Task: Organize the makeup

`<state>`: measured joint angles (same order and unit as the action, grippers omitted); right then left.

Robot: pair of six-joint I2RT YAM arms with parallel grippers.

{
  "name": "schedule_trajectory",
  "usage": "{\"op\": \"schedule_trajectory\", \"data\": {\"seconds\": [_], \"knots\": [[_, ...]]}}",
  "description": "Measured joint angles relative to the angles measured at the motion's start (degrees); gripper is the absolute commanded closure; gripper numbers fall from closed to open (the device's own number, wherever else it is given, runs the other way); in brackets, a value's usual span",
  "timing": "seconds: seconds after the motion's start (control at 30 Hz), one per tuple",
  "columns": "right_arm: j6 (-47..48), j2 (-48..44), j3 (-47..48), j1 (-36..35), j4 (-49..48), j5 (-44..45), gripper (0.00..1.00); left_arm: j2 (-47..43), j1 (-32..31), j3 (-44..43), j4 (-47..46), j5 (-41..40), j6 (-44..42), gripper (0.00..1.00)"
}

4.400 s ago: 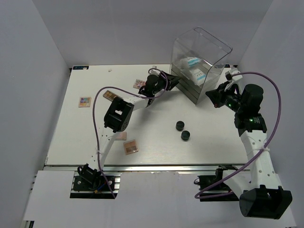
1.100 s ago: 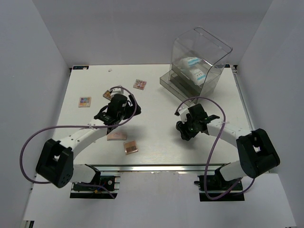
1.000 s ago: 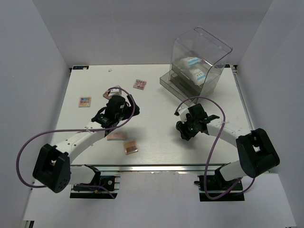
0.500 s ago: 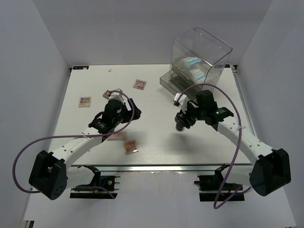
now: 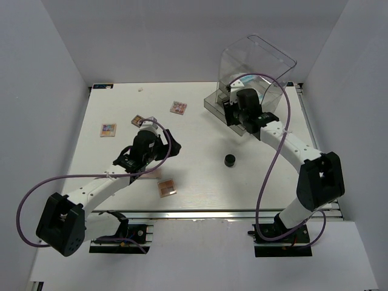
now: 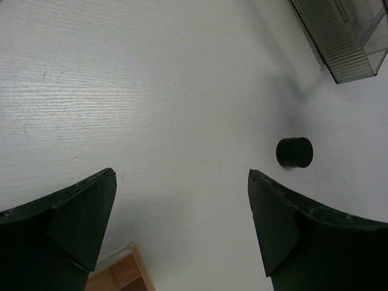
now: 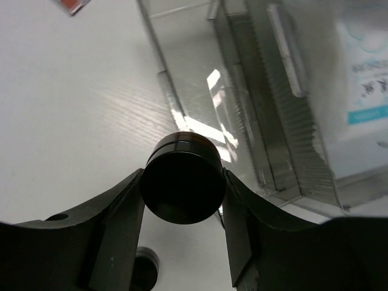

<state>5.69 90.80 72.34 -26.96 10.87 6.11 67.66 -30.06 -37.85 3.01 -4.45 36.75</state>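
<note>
Just in front of the clear drawer box point(image 5: 267, 60), your right gripper point(image 7: 182, 182) is clamped on one black jar point(image 7: 182, 173) above its open drawer point(image 7: 200, 85), pouches point(image 7: 370, 66) already inside; the other jar point(image 5: 230, 160) and the palettes point(image 5: 178, 107) lie unsorted farther off, and your left gripper point(image 6: 182, 176) gapes empty.

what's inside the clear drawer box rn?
A white blue-printed pouch sits in the upper part of the clear drawer box. The pulled-out drawer looks bare where visible, but the right gripper, holding a black jar, covers part of it. Closed drawers: unreadable.
</note>
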Motion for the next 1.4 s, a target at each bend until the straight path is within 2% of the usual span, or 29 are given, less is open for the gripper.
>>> {"op": "schedule_trajectory", "data": {"seconds": [0.2, 0.27, 0.37, 0.47, 0.57, 0.6, 0.77, 0.87, 0.9, 0.97, 1.0, 1.03, 1.07, 1.17, 1.27, 1.3, 1.37, 1.4], "knots": [[-6.9, 1.5, 0.0, 0.3, -2.2, 10.2, 0.89, -0.7, 0.0, 0.0, -0.9, 0.3, 0.8, 0.02], [-8.2, 2.1, 0.0, 0.3, -2.5, 11.9, 0.79, -0.7, 0.0, 0.0, -1.0, 0.5, 1.0, 0.02], [-10.4, 3.6, 0.1, 0.8, -3.1, 14.3, 0.6, -0.5, 0.0, 0.0, -1.2, 0.9, 1.2, 0.02], [-11.8, 5.2, 0.5, 1.1, -3.3, 15.5, 0.33, 0.0, 0.0, 0.0, -1.4, 1.1, 1.5, 0.02], [-12.9, 6.3, 0.7, 1.4, -3.6, 16.3, 0.22, 0.6, -0.2, 0.0, -2.3, 1.3, 1.9, 0.02], [-13.2, 6.7, 0.7, 1.5, -3.5, 16.4, 0.13, 0.7, -0.5, 0.0, -2.6, 1.3, 1.9, 0.02], [-14.4, 7.6, 1.9, 2.6, -3.5, 15.8, 0.11, 1.4, -3.8, -0.1, -5.9, 1.3, 1.1, 0.02], [-14.6, 7.6, 2.3, 2.9, -3.4, 13.6, 0.16, 2.4, -7.0, -0.2, -8.6, 1.2, -0.5, 0.1], [-14.5, 7.5, 2.4, 3.0, -3.3, 11.7, 0.32, 2.7, -8.0, -0.2, -9.5, 1.2, -1.0, 0.13], [-13.6, 6.9, 2.4, 3.6, -2.8, 6.3, 0.66, 3.8, -10.3, -0.3, -12.0, 1.1, -2.4, 0.24], [-12.7, 6.3, 2.4, 4.1, -2.3, 1.5, 0.94, 4.6, -11.5, -0.5, -13.1, 1.1, -3.3, 0.3], [-11.5, 5.2, 2.3, 4.7, -1.8, -3.1, 1.0, 5.6, -12.5, -0.9, -14.3, 1.2, -4.1, 0.42], [-10.6, 4.0, 2.0, 5.4, -1.4, -7.8, 1.0, 6.8, -13.4, -1.3, -15.3, 1.5, -4.5, 0.5], [-7.8, -1.8, 0.5, 7.9, -0.9, -21.5, 1.0, 12.1, -15.6, -3.8, -17.7, 3.8, -6.6, 0.66], [-5.2, -9.2, -2.8, 10.0, -1.8, -28.7, 1.0, 17.7, -17.4, -7.2, -18.6, 5.6, -8.2, 0.62], [-4.6, -11.7, -4.1, 10.6, -2.5, -30.1, 1.0, 19.7, -18.0, -8.5, -18.6, 5.9, -8.7, 0.49], [-3.3, -16.5, -7.1, 11.9, -4.0, -31.7, 1.0, 23.0, -19.3, -11.0, -18.4, 6.6, -10.0, 0.36], [-2.8, -18.7, -8.6, 12.5, -4.7, -32.0, 1.0, 24.7, -20.1, -12.3, -18.0, 6.6, -10.6, 0.19]]}}
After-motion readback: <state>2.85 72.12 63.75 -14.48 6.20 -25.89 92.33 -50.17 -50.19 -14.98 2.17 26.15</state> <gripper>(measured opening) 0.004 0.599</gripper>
